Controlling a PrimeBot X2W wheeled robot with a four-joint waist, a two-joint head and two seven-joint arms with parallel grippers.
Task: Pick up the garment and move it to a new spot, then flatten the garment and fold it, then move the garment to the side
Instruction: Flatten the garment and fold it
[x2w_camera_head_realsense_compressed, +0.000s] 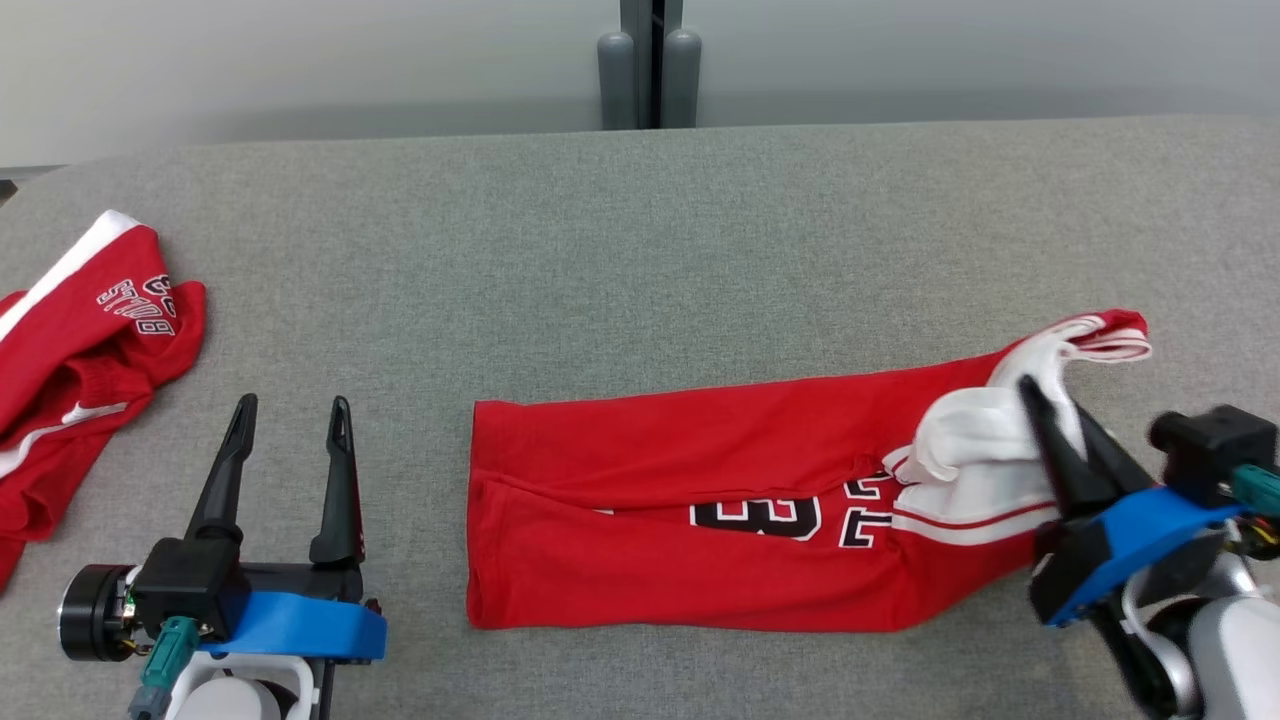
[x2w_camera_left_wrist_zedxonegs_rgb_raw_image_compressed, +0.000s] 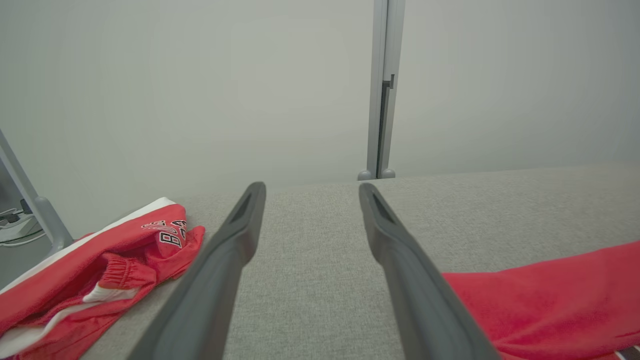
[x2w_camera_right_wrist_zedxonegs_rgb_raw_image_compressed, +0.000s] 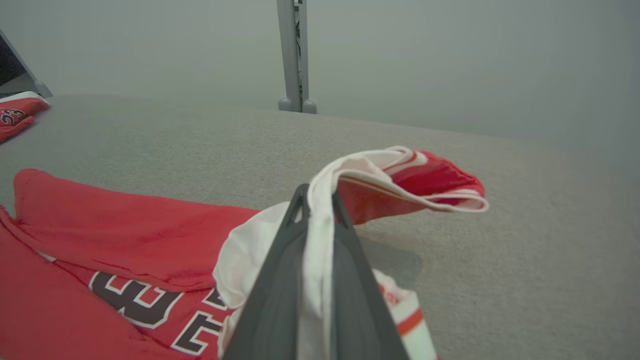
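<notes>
Lower right of the head view: right gripper (x2w_camera_head_realsense_compressed: 1052, 402), jaws pinched together on the white-trimmed end of the jersey (x2w_camera_head_realsense_compressed: 700, 480). In the right wrist view the white fabric runs up between the two fingers (x2w_camera_right_wrist_zedxonegs_rgb_raw_image_compressed: 272, 300) and the striped red edge flops over past the tips, raised off the table.

Lower left: left gripper (x2w_camera_head_realsense_compressed: 292, 402), jaws wide apart, holding nothing, well clear of both cloths.

Centre to right: jersey lies as a long red band, apparently doubled lengthwise, number partly showing along the fold. Left end flat and square; right end bunched at the grip.

Left edge, mid-frame: second red garment (x2w_camera_head_realsense_compressed: 90, 340), crumpled, well apart from the jersey.

Beyond: bare grey table (x2w_camera_head_realsense_compressed: 640, 250), grey post (x2w_camera_head_realsense_compressed: 650, 60) at top centre.

Judgement: fold step, right end about to be carried over toward the left end.
- Lift just enough for the free edge to clear the lower layer.
- Travel straight along the band so edges line up.
- Grip looks to hold mainly trim; go slowly, watch for slipping.
- Lower layers may drag; the left gripper could pin the left end.
</notes>
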